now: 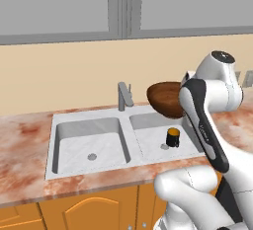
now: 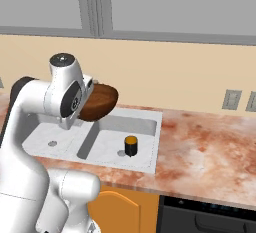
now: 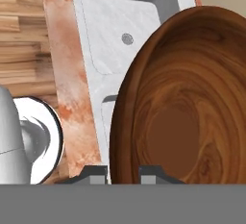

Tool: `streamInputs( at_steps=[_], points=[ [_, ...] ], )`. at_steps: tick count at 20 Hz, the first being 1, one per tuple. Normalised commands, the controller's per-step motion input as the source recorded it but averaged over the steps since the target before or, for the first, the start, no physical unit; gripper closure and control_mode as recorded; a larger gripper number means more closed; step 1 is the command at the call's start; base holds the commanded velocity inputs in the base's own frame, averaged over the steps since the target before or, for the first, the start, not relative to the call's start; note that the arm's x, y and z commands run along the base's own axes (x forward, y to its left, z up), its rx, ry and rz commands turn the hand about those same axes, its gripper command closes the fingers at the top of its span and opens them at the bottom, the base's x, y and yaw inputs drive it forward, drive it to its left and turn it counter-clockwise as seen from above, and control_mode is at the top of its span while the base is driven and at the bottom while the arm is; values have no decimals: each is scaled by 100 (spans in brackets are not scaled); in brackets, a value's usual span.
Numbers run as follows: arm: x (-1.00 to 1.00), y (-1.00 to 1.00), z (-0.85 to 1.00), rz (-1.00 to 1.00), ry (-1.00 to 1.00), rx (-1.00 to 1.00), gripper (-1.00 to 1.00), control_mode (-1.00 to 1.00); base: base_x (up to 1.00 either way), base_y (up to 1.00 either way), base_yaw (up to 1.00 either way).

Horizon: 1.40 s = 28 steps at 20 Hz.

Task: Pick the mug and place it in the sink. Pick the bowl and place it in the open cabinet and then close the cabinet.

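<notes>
1. In the left base view, a reddish marble surface (image 1: 24,140) runs under a cream wall and carries the light grey steel double-basin sink (image 1: 89,142) with a grey angular faucet (image 1: 123,95). The small black cylindrical mug with an orange-yellow top (image 1: 172,137) stands upright in the right basin, near its drain. The wide, round, dark brown wooden bowl (image 1: 165,98) hangs in the air above the back of this basin, tilted, partly behind the white arm.

2. In the right base view, the bowl (image 2: 100,102) is beside the wrist, above the sink (image 2: 145,127). The mug (image 2: 131,146) stands in the nearer basin.

3. In the hand view, the gripper (image 3: 123,174) is closed on the rim of the bowl (image 3: 192,98), one finger on each side of the edge. The sink (image 3: 115,21) lies behind.
</notes>
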Motion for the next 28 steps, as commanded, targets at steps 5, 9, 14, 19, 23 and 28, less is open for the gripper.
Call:
streamInputs(
  at_steps=[5, 9, 14, 19, 23, 28],
  points=[
    [-25, 6, 18, 3, 0, 0, 100, -100, 0, 0, 0],
    [-25, 0, 25, 2, -2, 0, 100, -100, 0, 0, 0],
    [-27, 0, 18, 2, -3, 0, 100, -100, 0, 0, 0],
    [-25, 4, 10, 1, -3, 0, 100, -100, 0, 0, 0],
    [-22, 6, 8, 0, -3, 0, 100, -100, 0, 0, 0],
    [-18, 4, 7, 0, -3, 0, 100, -100, 0, 0, 0]
  ],
)
